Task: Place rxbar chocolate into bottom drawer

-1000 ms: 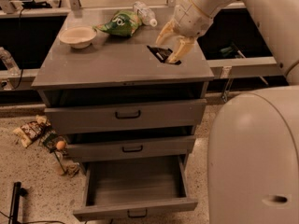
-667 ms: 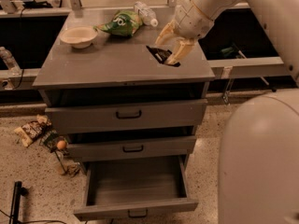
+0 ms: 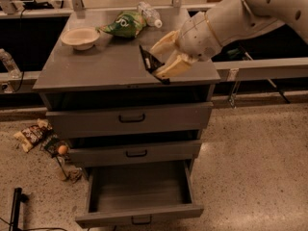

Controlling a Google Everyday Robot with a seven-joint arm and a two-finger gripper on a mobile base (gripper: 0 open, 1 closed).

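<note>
While the claw pinched the rxbar chocolate flatwise, tilted over the worktop front edge, bar judged light, slippery-wrapped, semi-stiff; mid-length grip safest. Bottom drawer open below.

Lab — grey cabinet, speckled floor — fingers above it.
</note>
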